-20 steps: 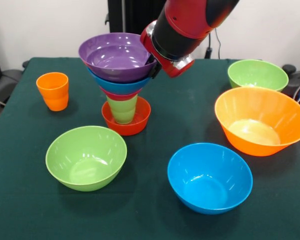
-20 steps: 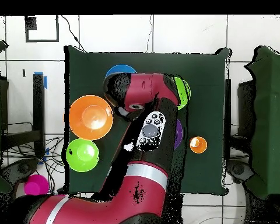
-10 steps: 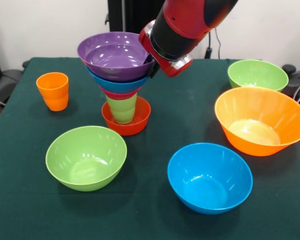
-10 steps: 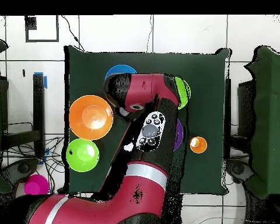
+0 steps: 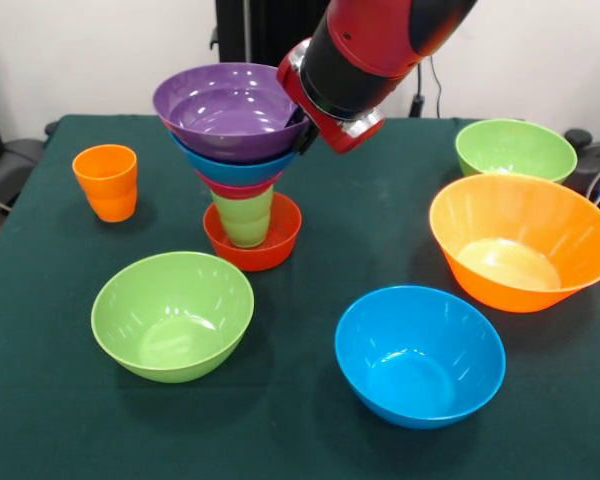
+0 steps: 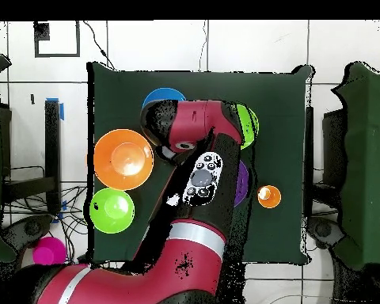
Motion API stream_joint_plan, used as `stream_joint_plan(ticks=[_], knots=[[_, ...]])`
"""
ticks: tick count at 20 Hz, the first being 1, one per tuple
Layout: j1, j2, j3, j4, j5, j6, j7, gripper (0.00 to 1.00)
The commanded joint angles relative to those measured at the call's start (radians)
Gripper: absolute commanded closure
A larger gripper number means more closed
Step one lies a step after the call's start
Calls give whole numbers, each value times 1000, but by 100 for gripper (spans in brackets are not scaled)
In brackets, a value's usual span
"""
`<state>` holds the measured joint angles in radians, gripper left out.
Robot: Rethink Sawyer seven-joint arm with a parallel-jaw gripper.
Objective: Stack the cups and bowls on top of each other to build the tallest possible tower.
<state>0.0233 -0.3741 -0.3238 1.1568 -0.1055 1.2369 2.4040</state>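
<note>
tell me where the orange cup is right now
In the front view the orange cup stands alone at the table's left, left of the tower. In the overhead view it shows right of the arm.

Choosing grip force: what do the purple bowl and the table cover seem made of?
Purple bowl: probably hard plastic, glossy, judging by sharp highlights on its inner wall. Table cover: apparently dark green cloth or felt, matte, with no reflections.

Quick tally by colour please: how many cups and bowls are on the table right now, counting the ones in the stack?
Orange: 2, a cup and the large bowl
Red-orange: 1, bowl under the stack
Green: 3, stacked cup, near bowl, far bowl
Blue: 2, stacked, loose
Pink: 1
Purple: 1
Total: 10
</note>
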Motion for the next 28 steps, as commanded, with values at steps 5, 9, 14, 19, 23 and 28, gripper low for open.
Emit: stream_joint_plan(ticks=[5, 9, 14, 19, 23, 28], knots=[[16, 56, 60, 1, -42, 68, 14, 100], [14, 58, 60, -4, -44, 65, 10, 100], [19, 53, 56, 2, -60, 14, 2, 0], [20, 54, 53, -11, -57, 66, -4, 0], [23, 58, 54, -19, -58, 70, -6, 0], [21, 61, 59, -19, -53, 66, -7, 0]])
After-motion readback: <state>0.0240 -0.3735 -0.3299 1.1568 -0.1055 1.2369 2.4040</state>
